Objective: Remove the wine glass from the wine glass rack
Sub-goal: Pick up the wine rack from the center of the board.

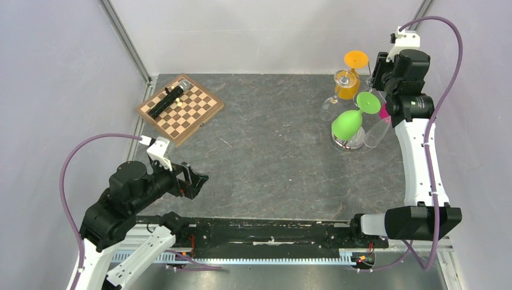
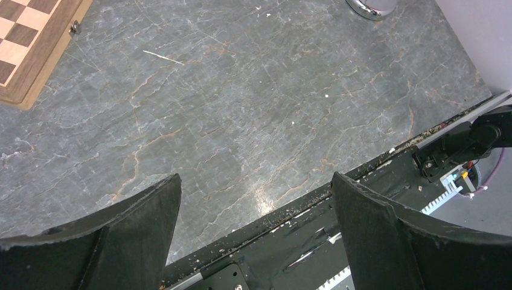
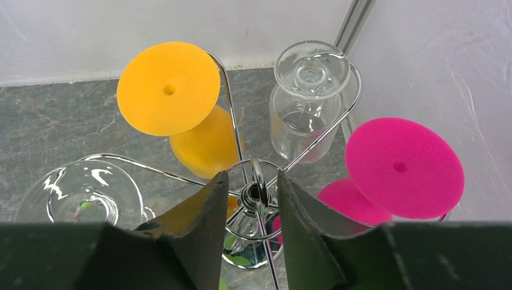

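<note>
Grey stone tabletop lies under the left gripper, jaws wide apart. The right wrist view shows us the right gripper, narrowly apart, straddling the hub of the chrome wire wine glass rack, beside an inverted opaque orange wine glass.

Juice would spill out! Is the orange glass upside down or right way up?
Upside down. The orange glass hangs from the wine glass rack with its flat foot on top and its bowl below.
</note>
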Controlling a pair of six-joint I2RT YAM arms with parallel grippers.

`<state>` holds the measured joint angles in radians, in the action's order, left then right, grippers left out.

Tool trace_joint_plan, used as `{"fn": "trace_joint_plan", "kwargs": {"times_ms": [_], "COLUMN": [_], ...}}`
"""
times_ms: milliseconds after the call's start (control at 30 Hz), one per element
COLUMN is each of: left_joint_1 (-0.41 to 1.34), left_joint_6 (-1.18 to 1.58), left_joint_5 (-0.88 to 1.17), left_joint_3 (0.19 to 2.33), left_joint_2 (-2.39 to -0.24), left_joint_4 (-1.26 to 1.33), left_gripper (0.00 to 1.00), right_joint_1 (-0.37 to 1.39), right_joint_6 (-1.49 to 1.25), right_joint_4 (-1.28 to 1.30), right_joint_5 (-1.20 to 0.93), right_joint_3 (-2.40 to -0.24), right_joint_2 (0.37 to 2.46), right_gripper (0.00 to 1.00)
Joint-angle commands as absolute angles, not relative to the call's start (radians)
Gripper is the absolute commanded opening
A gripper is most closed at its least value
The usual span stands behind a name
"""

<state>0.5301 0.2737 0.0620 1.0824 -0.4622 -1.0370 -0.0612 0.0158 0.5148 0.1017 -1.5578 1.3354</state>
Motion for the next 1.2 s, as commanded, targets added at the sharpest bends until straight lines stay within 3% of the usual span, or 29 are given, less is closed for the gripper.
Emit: {"fn": "trace_joint_plan", "kwargs": {"times_ms": [0, 533, 700, 1167], "left_joint_1": [0.532, 0.532, 0.532, 0.533], "left_joint_6": [0.222, 0.222, 0.222, 0.219], "left_joint_5": [0.073, 0.069, 0.066, 0.058], "left_joint_3": [1.086, 1.097, 1.095, 1.094], "left_joint_2": [-0.469, -0.472, -0.471, -0.468], "left_joint_4": [-0.996, -1.003, -1.005, -1.009], "left_gripper": [1.0, 1.0, 1.0, 1.0], "right_joint_1": [-0.067, -0.069, -0.07, -0.071], "right_joint_6": [0.008, 0.003, 0.003, -0.038], "right_joint_4": [0.474, 0.475, 0.476, 0.442], "right_joint_5": [0.082, 0.073, 0.066, 0.006], "right_joint_3": [-1.6, -1.611, -1.61, -1.617], "right_joint_2": [1.338, 1.358, 1.366, 1.354], "right_gripper": [0.36, 0.12, 0.0, 0.0]}}
